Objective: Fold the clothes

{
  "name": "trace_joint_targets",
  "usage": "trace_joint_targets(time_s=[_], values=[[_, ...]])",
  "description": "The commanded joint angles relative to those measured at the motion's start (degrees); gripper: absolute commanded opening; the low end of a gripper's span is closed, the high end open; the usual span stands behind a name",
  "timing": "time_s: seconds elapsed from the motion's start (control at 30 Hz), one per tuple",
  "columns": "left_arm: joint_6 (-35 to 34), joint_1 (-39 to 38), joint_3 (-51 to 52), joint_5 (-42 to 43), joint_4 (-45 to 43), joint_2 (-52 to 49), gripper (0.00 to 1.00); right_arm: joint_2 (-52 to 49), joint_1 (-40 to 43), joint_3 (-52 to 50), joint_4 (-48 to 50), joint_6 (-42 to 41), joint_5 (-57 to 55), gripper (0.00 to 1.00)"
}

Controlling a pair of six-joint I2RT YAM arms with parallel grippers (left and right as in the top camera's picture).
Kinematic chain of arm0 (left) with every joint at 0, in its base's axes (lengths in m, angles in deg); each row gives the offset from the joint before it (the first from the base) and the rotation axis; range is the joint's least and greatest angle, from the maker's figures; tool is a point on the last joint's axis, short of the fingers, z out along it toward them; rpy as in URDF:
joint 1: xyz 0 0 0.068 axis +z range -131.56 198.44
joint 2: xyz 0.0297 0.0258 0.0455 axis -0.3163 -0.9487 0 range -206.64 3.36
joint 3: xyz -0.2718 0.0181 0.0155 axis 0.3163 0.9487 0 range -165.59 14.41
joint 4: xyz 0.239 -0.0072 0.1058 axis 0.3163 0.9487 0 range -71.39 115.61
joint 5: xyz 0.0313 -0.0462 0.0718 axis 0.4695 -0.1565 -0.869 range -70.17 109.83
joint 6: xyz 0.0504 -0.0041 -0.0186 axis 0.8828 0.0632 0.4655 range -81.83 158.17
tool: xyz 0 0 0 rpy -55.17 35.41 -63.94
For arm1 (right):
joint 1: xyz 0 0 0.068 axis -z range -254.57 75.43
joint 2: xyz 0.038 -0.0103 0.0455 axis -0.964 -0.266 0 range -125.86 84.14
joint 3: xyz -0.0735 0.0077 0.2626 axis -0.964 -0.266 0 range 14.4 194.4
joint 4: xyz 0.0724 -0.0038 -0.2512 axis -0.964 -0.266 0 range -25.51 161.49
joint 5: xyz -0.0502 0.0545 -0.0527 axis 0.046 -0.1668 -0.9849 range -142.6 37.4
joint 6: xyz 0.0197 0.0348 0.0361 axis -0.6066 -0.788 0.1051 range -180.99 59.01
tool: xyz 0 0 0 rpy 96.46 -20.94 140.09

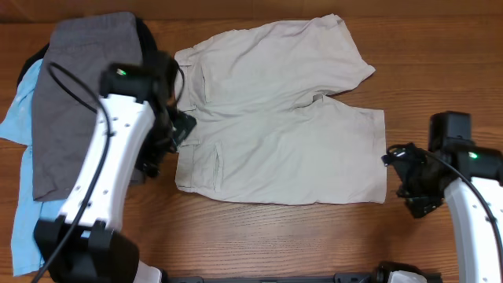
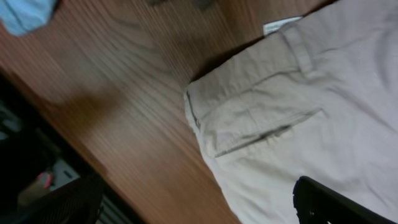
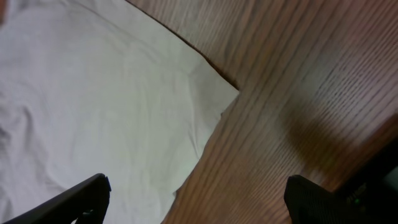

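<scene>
The beige shorts (image 1: 275, 118) lie spread flat on the wooden table (image 1: 440, 63), about in its middle. The waistband is on the left and the two wide legs run to the right. The far leg angles toward the far right, while the near leg lies straight with a square hem at its end. The cloth is pale and lightly creased, with a pocket (image 1: 212, 161) on the near leg. The left wrist view shows a slit pocket (image 2: 267, 132) below the waistband and a white label (image 2: 280, 26) at its edge.

To the left of the shorts is a heap of other clothes: a grey garment (image 1: 71, 86) on top, a light-blue one (image 1: 20, 118) under it and something black (image 1: 149, 35) at the far side.

The left gripper (image 2: 199, 193) hangs over the waistband's near corner. Its fingers are spread wide and hold nothing. The right gripper (image 3: 198, 190) is just off the near leg's hem corner. Its fingers are likewise wide apart and empty.
</scene>
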Motion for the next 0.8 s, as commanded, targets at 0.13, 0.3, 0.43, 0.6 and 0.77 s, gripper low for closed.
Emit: trace_joint_targets(time_s=[0.13,0.3,0.43,0.6,0.77], values=[[-4.4,0.0,16.1,5.4,-13.4,0.1,1.0,-6.1,-4.8,-4.9,4.6,-1.2,0.3,0.94],[-6.6,0.0,22.3,6.6,-15.8,0.0,0.95,-10.4,-7.5,-6.3,8.1,-1.2,0.4,0.94],[-7.2,0.0,27.7,7.4,-21.2,0.0,0.92,-13.9,-8.1,-7.5,10.0,-1.1,0.3,0.94],[-7.1,0.0,31.3,5.2,-26.9,0.0,0.89,-15.0,-8.1,-7.7,11.5,-0.7,-0.3,0.93],[-7.1,0.0,34.7,4.2,-33.6,0.0,0.91,-15.0,-8.1,-7.7,12.1,-0.7,-0.3,0.93]])
